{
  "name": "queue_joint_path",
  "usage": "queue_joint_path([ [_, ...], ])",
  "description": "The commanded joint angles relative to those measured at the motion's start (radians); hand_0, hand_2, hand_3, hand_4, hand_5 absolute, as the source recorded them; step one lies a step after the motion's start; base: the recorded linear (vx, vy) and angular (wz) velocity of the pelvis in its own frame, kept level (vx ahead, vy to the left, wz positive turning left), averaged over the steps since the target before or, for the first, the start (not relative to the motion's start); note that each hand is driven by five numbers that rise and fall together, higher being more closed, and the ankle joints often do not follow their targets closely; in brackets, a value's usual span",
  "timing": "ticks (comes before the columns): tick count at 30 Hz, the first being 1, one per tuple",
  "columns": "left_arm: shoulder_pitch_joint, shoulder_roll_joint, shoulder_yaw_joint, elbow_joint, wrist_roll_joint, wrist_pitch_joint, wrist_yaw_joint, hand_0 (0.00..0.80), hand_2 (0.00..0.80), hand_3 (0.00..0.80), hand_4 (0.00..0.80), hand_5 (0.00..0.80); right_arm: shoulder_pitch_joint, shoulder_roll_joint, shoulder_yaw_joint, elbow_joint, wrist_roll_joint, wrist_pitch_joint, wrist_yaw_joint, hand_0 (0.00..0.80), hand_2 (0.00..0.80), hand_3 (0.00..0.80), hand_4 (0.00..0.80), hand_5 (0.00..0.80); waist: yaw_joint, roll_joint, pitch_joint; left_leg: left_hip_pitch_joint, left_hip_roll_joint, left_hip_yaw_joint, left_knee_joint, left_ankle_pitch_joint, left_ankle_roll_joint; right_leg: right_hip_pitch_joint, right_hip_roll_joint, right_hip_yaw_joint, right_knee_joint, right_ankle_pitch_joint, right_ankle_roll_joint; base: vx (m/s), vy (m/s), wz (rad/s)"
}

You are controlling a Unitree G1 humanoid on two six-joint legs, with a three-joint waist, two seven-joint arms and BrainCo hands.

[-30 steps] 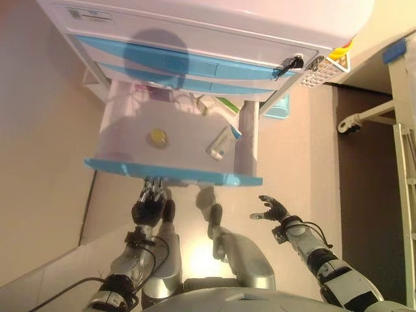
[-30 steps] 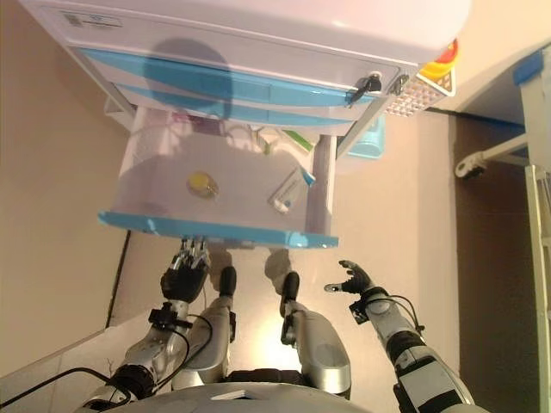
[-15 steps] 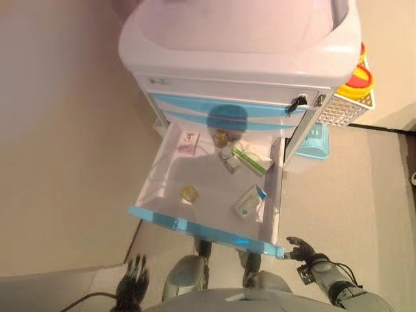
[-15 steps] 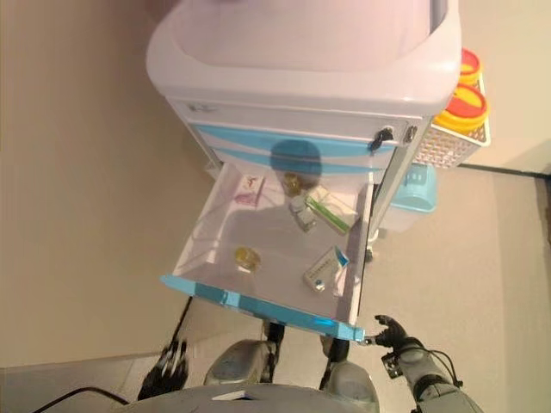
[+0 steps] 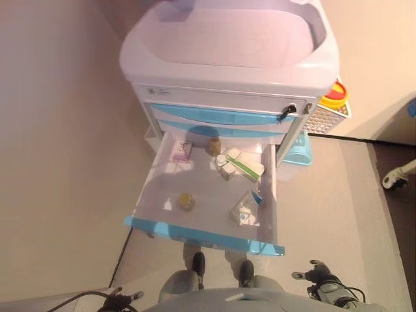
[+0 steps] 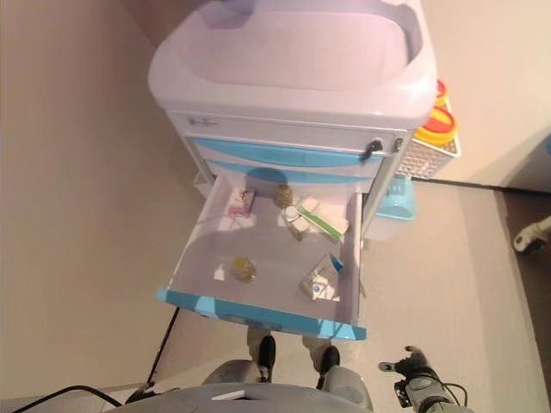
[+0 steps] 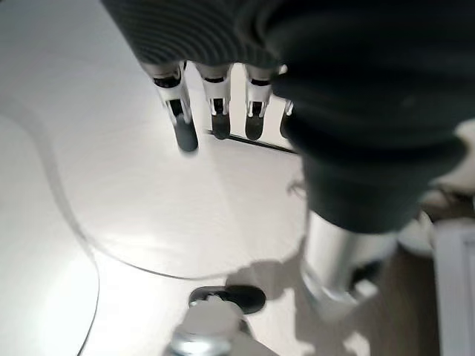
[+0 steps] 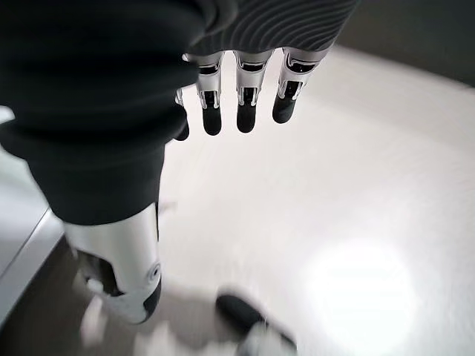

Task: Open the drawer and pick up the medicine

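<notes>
Pulled well out of a white cart (image 5: pixel 227 55) with blue-fronted upper drawers: the lowest drawer (image 5: pixel 205 235), blue front edge toward the robot. Scattered on its pale floor, several medicine items. Toward the back left, a small pink-and-white packet (image 5: pixel 181 151); beside it a small brownish bottle (image 5: pixel 214 146), half under the shadow of the drawer above. Right of that, a white box with a green stripe (image 5: pixel 244 163), with a small white-capped vial (image 5: pixel 223 165) touching its near-left side, details too small to make out. Nearer the front, a round yellowish jar (image 5: pixel 186 201) alone at left of centre, and a white-and-blue box (image 5: pixel 247 208) lying tilted close to the right wall. Nothing from the drawer in either hand.

Left hand (image 7: pixel 215 111) almost cut off at the bottom edge of the head views, only dark fingertips showing there; in its own wrist view, fingers straight and relaxed, held apart over bare floor. Right hand (image 5: pixel 320 273) low at the bottom right, well clear of the drawer, partly cropped; in its wrist view, fingers (image 8: pixel 245 104) hanging straight in a row, thumb extended, empty.

Hung on the cart's right side, a white perforated basket (image 5: pixel 327 116) holding red-and-yellow objects, partly hidden behind the cart top. Below it, a light-blue bin (image 5: pixel 298 151), partly covered by the cart's corner post.
</notes>
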Motion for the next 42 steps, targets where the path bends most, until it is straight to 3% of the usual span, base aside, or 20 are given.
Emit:
queue_joint_path([
  [1,-0.050,0.011,-0.020,0.005,-0.018,0.002,-0.043,0.000,0.000,0.000,0.000,0.000,-0.018,-0.076,-0.048,-0.064,0.066,-0.073,-0.169,0.000,0.000,0.000,0.000,0.000,-0.030,-0.048,0.030,0.056,-0.064,0.021,0.010,-0.117,0.026,0.095,0.013,0.029,-0.107,0.044,0.055,0.026,0.023,-0.34],
  [3,-0.050,0.009,-0.043,-0.005,-0.020,-0.006,-0.055,0.000,0.000,0.000,0.000,0.000,-0.017,-0.099,-0.082,-0.143,0.044,-0.136,-0.240,0.000,0.000,0.000,0.000,0.000,-0.043,-0.057,0.022,0.070,-0.059,0.038,-0.012,-0.115,0.031,0.092,0.016,0.048,-0.112,0.056,0.062,0.013,0.040,-0.35],
  [7,-0.043,-0.001,-0.062,-0.058,-0.021,0.015,-0.079,0.000,0.000,0.000,0.000,0.000,0.016,-0.145,-0.094,-0.540,-0.073,-0.114,-0.354,0.000,0.000,0.000,0.000,0.000,-0.082,-0.069,0.011,0.090,-0.050,0.071,-0.059,-0.106,0.035,0.076,0.020,0.080,-0.119,0.079,0.079,-0.028,0.067,-0.37],
  [8,-0.041,-0.007,-0.067,-0.074,-0.019,0.025,-0.085,0.000,0.000,0.000,0.000,0.000,0.029,-0.160,-0.090,-0.722,-0.121,-0.091,-0.364,0.000,0.000,0.000,0.000,0.000,-0.098,-0.069,0.009,0.091,-0.046,0.083,-0.069,-0.104,0.034,0.069,0.018,0.087,-0.119,0.084,0.084,-0.043,0.095,-0.29],
  [9,-0.042,-0.014,-0.070,-0.080,-0.017,0.031,-0.082,0.000,0.000,0.000,0.000,0.000,0.034,-0.169,-0.091,-0.844,-0.161,-0.076,-0.352,0.000,0.000,0.000,0.000,0.000,-0.110,-0.069,0.006,0.093,-0.045,0.092,-0.075,-0.104,0.036,0.064,0.018,0.094,-0.119,0.086,0.088,-0.038,0.103,-0.26],
  [12,-0.060,-0.033,-0.077,-0.080,0.007,0.056,-0.077,0.000,0.000,0.000,0.000,0.000,0.014,-0.200,-0.060,-1.114,-0.285,-0.133,-0.313,0.000,0.000,0.000,0.000,0.000,-0.129,-0.067,-0.004,0.092,-0.042,0.113,-0.077,-0.108,0.038,0.050,0.013,0.109,-0.117,0.088,0.096,-0.026,0.082,-0.20],
  [18,-0.085,-0.051,-0.106,-0.059,0.033,0.085,-0.076,0.000,0.000,0.000,0.000,0.000,-0.167,-0.340,0.105,-1.308,-0.365,-0.271,-0.127,0.000,0.000,0.000,0.000,0.000,-0.092,-0.078,-0.022,0.089,-0.047,0.118,-0.072,-0.121,0.042,0.050,-0.003,0.106,-0.116,0.074,0.103,-0.003,0.028,-0.09],
  [22,-0.090,-0.045,-0.111,-0.045,0.015,0.104,-0.072,0.000,0.000,0.000,0.000,0.000,-0.312,-0.365,0.256,-1.314,-0.367,-0.319,0.021,0.000,0.000,0.000,0.000,0.000,-0.044,-0.092,-0.025,0.082,-0.051,0.091,-0.067,-0.120,0.040,0.062,-0.011,0.082,-0.116,0.065,0.102,0.004,-0.023,0.04],
  [27,-0.076,-0.034,-0.117,-0.044,0.004,0.102,-0.067,0.000,0.000,0.000,0.000,0.000,-0.461,-0.325,0.461,-1.174,-0.404,-0.273,0.167,0.000,0.000,0.000,0.000,0.000,0.031,-0.104,-0.017,0.071,-0.056,0.038,-0.066,-0.111,0.034,0.085,-0.021,0.028,-0.121,0.056,0.097,0.000,-0.051,0.28],
  [32,-0.063,-0.011,-0.118,-0.047,-0.007,0.095,-0.066,0.000,0.000,0.000,0.000,0.000,-0.561,-0.263,0.619,-0.989,-0.475,-0.225,0.215,0.000,0.000,0.000,0.000,0.000,0.111,-0.112,-0.002,0.048,-0.064,-0.025,-0.069,-0.094,0.029,0.100,-0.025,-0.041,-0.127,0.046,0.086,-0.021,-0.059,0.51],
  [37,-0.055,0.006,-0.101,-0.046,-0.006,0.091,-0.067,0.000,0.000,0.000,0.000,0.000,-0.612,-0.181,0.683,-0.807,-0.521,-0.161,0.240,0.000,0.000,0.000,0.000,0.000,0.170,-0.115,0.014,0.024,-0.067,-0.080,-0.077,-0.073,0.018,0.112,-0.026,-0.107,-0.136,0.037,0.078,-0.017,-0.046,0.55],
  [42,-0.051,0.014,-0.096,-0.036,0.000,0.070,-0.074,0.000,0.000,0.000,0.000,0.000,-0.650,-0.125,0.705,-0.623,-0.588,-0.142,0.252,0.000,0.000,0.000,0.000,0.000,0.218,-0.120,0.023,0.001,-0.066,-0.124,-0.077,-0.054,0.008,0.119,-0.023,-0.153,-0.139,0.026,0.070,0.003,-0.034,0.37],
])
